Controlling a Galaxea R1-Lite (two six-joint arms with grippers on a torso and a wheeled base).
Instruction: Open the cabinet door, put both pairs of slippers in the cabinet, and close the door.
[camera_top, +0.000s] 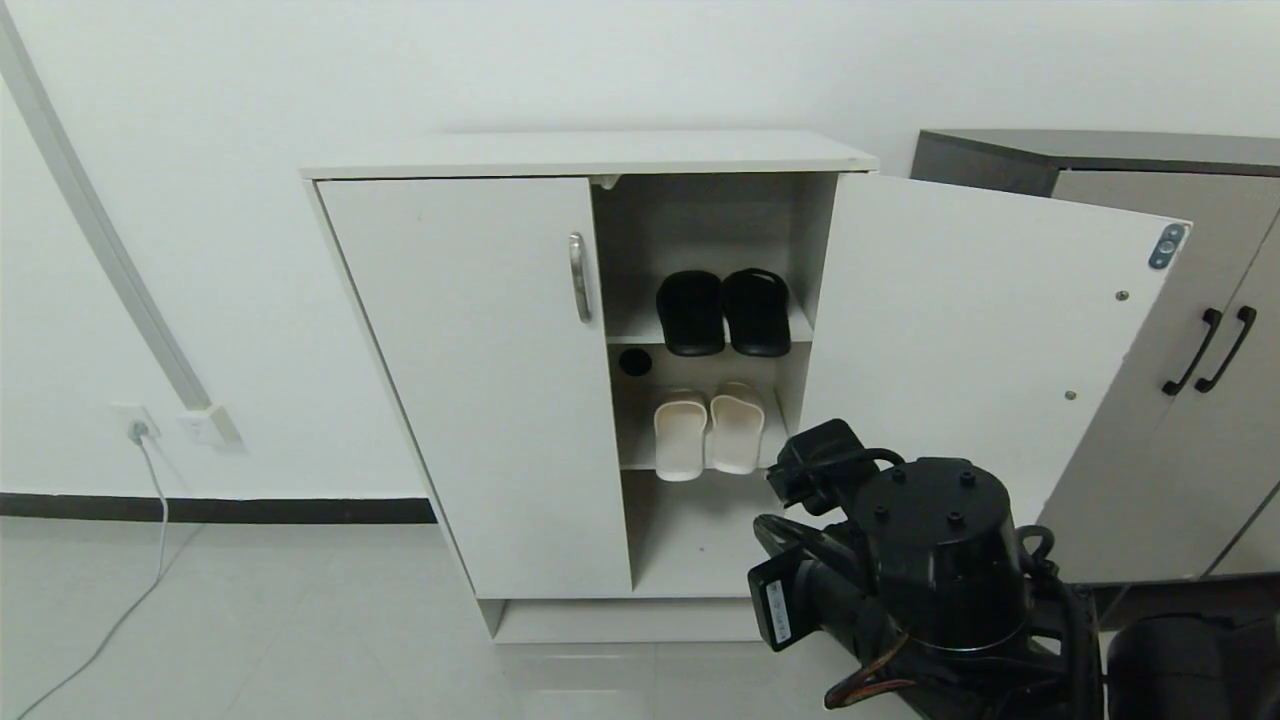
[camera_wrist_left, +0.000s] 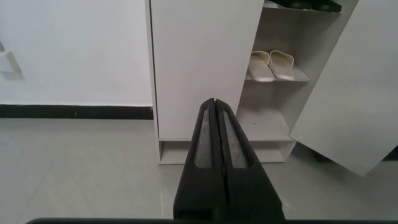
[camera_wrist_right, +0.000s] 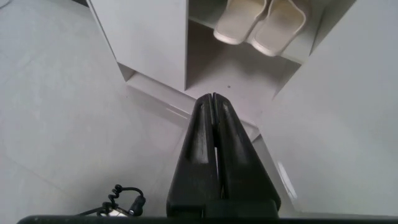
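The job looks almost done. The white wooden cabinet (camera_top: 590, 152) has its right door (camera_top: 980, 330) swung wide open. Both pairs of slippers are inside, so I think the only step left is to push that door shut. The left door (camera_top: 470, 380), with its thin silver handle (camera_top: 578, 277), is closed.

Inside the open half there are shelves. The pair of black rubber slippers (camera_top: 700, 315) sits side by side on the upper shelf (camera_top: 640, 338), toes pointing in. The pair of cream rubber slippers (camera_top: 690, 435) sits the same way on the middle shelf (camera_top: 635, 462), right under the black pair. A small dark round spot shows on the back wall between the two shelves. I cannot tell what is behind the closed left door.

The left gripper (camera_wrist_left: 214, 106) has its jaws pressed together and holds nothing. It hangs over the pale tiled floor (camera_top: 250, 620), back from the cabinet, and points at the bottom of the closed left door. The right gripper (camera_wrist_right: 214, 99) also has its jaws pressed together and holds nothing. It is low down, close to the open side of the cabinet and just beside the open door.

To close up, I think an arm has to get around to the outer face of the open door and push it back. A dark grey cabinet (camera_top: 1150, 200) stands close behind that door.
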